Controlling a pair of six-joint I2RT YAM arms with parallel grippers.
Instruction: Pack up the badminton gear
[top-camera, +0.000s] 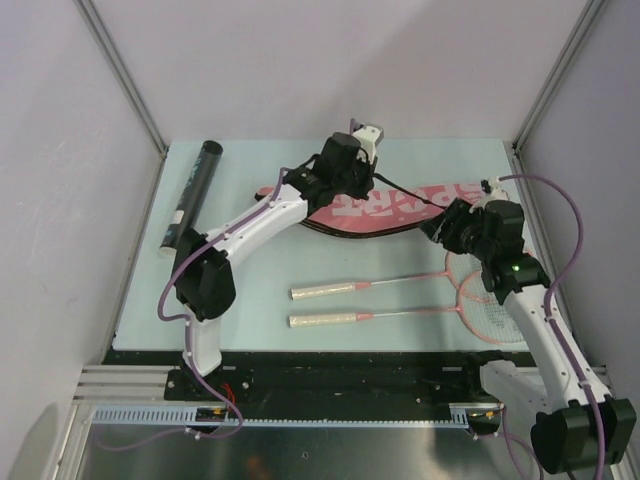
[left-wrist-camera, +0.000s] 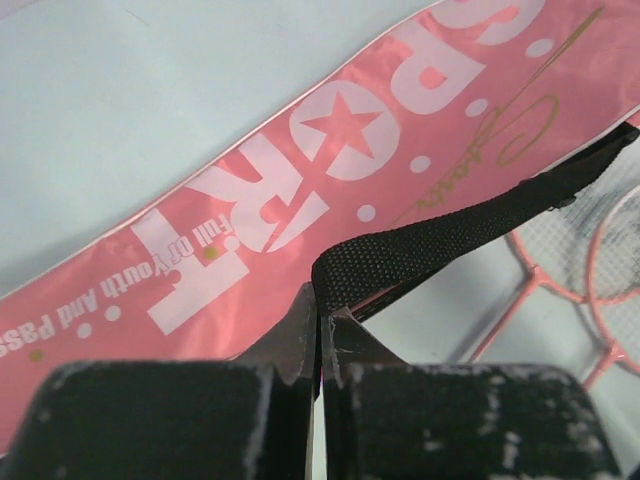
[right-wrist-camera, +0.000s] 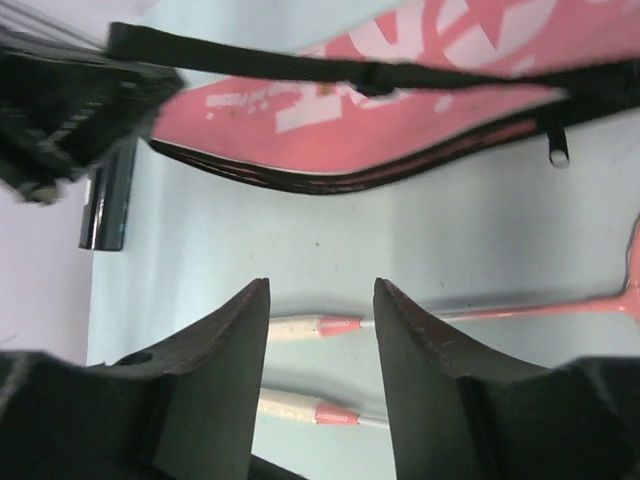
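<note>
The long pink "SPORT" bag lies across the back of the table. My left gripper is over its left part, shut on the bag's black strap, which it lifts off the bag; its fingertips meet on the webbing. My right gripper is open and empty at the bag's right end, above the racket heads. Two pink rackets lie side by side in front of the bag, white handles to the left. Through the open right jaws I see both handles. No shuttlecocks show.
The black lettered tube lies at the back left near the table's left edge, and also shows in the right wrist view. The bag's zipper edge gapes along its front side, with a pull. Enclosure walls stand close on both sides.
</note>
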